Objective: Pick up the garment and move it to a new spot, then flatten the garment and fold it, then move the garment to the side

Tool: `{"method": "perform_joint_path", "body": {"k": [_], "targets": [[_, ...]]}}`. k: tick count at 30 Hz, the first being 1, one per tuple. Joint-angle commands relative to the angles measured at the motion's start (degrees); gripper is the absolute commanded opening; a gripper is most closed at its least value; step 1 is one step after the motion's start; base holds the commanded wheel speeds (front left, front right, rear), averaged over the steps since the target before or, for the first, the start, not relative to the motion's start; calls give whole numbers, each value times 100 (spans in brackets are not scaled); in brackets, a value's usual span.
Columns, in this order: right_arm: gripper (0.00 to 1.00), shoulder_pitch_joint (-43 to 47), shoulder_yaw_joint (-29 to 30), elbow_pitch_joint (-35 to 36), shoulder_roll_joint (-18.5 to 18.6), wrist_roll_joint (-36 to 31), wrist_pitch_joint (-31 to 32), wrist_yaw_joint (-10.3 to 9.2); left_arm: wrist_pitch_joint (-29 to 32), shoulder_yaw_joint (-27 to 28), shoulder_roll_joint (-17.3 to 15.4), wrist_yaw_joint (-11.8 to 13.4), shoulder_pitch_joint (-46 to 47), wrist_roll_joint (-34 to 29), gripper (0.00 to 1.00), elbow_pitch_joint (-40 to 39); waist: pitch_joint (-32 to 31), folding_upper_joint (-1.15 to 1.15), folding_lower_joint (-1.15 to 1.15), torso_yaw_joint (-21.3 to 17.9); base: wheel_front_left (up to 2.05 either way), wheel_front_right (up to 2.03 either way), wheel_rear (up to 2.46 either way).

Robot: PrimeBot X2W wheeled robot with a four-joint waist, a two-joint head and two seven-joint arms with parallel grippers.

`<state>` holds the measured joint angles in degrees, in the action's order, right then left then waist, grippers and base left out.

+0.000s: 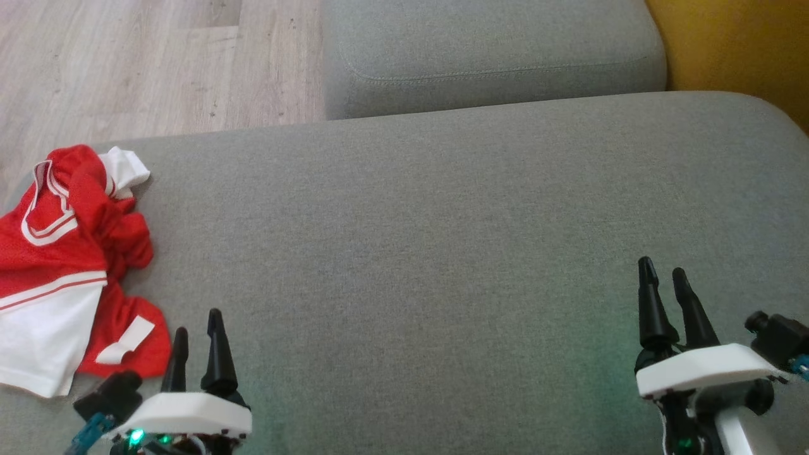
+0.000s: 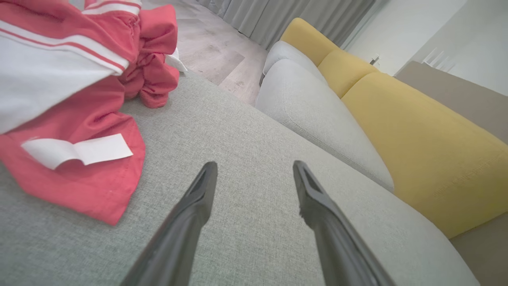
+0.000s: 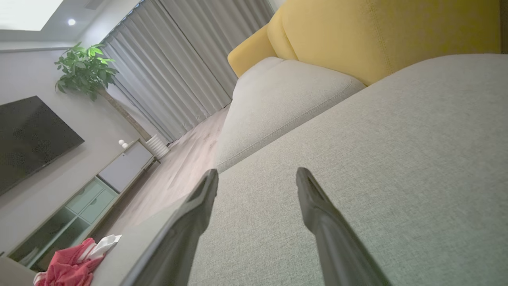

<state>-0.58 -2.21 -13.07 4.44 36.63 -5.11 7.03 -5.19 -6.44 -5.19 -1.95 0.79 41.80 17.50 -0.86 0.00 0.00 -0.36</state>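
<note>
A red and white garment (image 1: 63, 259) lies crumpled at the left edge of the grey sofa cushion (image 1: 430, 253). It has white stripes and a white label. In the left wrist view the garment (image 2: 75, 99) lies up and to the left of my fingers. My left gripper (image 1: 198, 325) hovers open just right of the garment's lower hem, holding nothing. My right gripper (image 1: 663, 272) stands open over the cushion's right side, far from the cloth. In the right wrist view the garment (image 3: 75, 264) appears small at the lower left, beyond the open right gripper (image 3: 256, 176).
A second grey cushion (image 1: 493, 57) lies beyond the main one, with a yellow backrest (image 1: 733, 44) at the right. Wooden floor (image 1: 145, 63) runs past the cushion's far left. A TV (image 3: 27, 139), a cabinet (image 3: 79, 198) and a plant (image 3: 85, 69) stand across the room.
</note>
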Motion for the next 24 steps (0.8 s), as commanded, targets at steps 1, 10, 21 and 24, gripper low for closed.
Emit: {"method": "perform_joint_path", "body": {"k": [1,10,21,24], "targets": [[100,-167,-119,232,119,-205,-102,27,-88,51,-119,25,171,-193,100,-158,-4,0,0,2,0,0,0],[100,-142,-231,254,132,-881,-254,31,-241,-46,-184,94,130,-817,100,-150,-30,0,0,2,0,0,0],[100,-97,-313,237,157,-1681,-440,35,-428,-143,-267,151,106,-1561,100,-56,-25,0,0,-6,0,0,0],[100,-87,-334,241,160,-1886,-490,36,-479,-139,-275,181,100,-1736,100,-7,-24,0,0,-2,0,0,0]]}}
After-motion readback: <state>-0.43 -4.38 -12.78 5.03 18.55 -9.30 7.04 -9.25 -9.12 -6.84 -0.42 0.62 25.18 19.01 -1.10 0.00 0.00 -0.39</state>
